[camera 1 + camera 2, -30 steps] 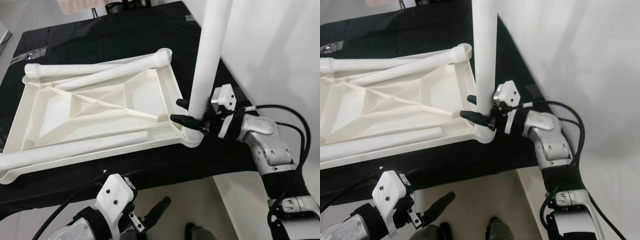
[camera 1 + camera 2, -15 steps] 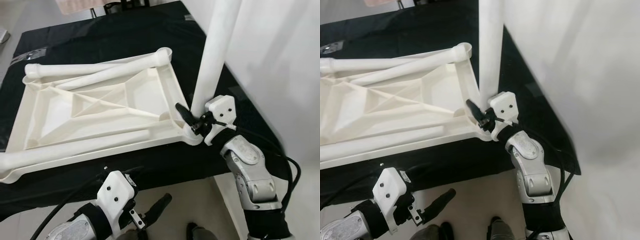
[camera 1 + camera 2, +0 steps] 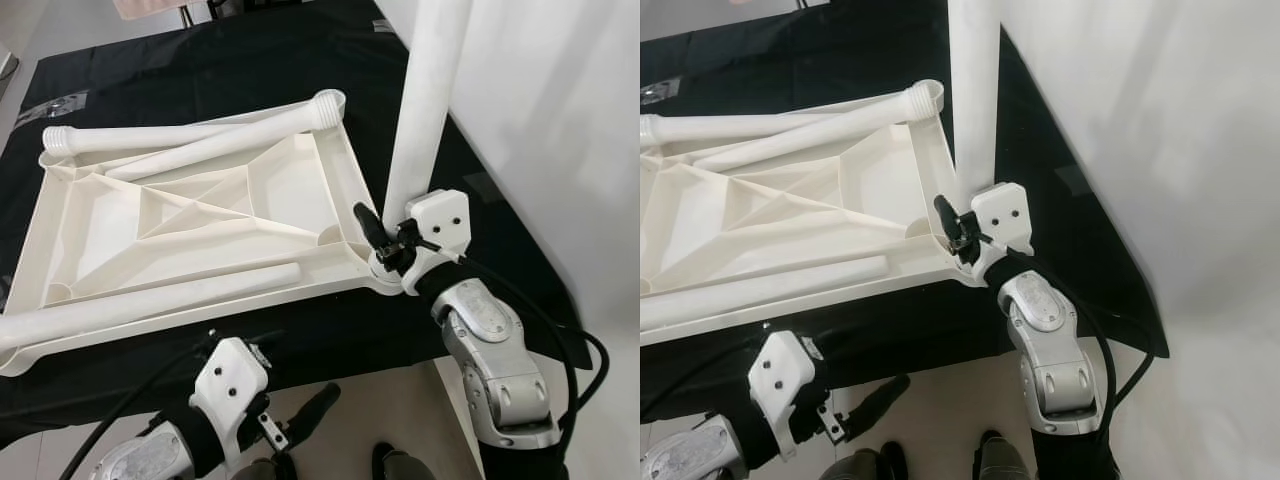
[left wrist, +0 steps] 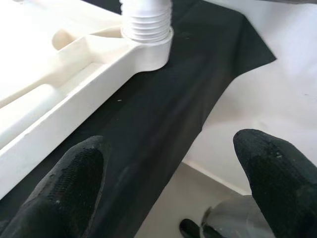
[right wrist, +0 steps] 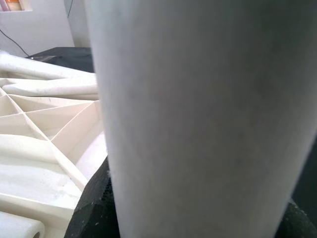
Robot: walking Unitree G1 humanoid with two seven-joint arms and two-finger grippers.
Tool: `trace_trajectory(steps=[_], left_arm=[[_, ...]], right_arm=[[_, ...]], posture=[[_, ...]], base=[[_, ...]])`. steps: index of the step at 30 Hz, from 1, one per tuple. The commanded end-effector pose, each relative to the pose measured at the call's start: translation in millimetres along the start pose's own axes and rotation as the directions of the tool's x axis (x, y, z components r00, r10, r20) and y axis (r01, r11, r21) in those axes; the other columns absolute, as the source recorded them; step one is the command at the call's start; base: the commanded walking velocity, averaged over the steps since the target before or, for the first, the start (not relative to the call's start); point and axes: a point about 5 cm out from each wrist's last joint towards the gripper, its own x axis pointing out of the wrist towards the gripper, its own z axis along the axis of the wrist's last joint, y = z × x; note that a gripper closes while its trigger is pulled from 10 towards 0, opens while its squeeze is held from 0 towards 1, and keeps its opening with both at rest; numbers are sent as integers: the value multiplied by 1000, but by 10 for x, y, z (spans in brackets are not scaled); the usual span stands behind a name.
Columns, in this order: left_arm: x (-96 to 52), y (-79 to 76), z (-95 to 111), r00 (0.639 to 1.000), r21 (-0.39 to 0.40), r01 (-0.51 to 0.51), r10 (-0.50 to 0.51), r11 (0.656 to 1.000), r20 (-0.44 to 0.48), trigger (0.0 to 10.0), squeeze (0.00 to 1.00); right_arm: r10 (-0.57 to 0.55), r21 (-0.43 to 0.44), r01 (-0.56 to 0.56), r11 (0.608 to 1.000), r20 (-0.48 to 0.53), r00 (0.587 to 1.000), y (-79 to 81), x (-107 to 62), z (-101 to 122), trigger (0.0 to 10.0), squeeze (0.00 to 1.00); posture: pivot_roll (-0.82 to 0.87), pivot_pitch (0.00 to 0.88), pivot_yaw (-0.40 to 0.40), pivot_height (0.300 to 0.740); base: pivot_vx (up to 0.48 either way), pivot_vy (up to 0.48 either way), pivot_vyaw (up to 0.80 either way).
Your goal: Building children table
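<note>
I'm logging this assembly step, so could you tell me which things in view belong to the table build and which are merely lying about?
Part of the job:
- upturned tabletop
- upright leg in its corner socket, gripped low by the right gripper
- three loose legs lying on the tabletop
- left gripper, open, below the table edge

Lying about:
- black cloth
- clear wrapping at the far left

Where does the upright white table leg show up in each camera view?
Left eye view: upright leg, right of centre, standing in the tabletop corner socket.
Right eye view: centre top.
Left wrist view: its ribbed base, top centre.
Right wrist view: close up.
Shared landmark: right gripper at its base.
</note>
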Motion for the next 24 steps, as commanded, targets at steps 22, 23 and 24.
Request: trace_trajectory(steps=[22, 23, 24], left_arm=[[-99, 535, 179, 972, 22, -227, 225, 974, 67, 10000, 0], [-98, 598, 240, 967, 22, -242, 239, 970, 90, 10000, 0], [-92, 678, 319, 960, 27, -258, 254, 966, 119, 10000, 0]], right_arm=[[338, 94, -325, 941, -189, 922, 0, -291, -640, 10000, 0], [348, 89, -337, 937, -201, 916, -4, -292, -650, 10000, 0], [346, 88, -335, 938, -217, 913, -18, -287, -663, 10000, 0]], posture=[[-10, 265, 80, 740], [-12, 266, 79, 740], [-14, 267, 78, 740]], base=[[0, 0, 0], [0, 0, 0], [0, 0, 0]])
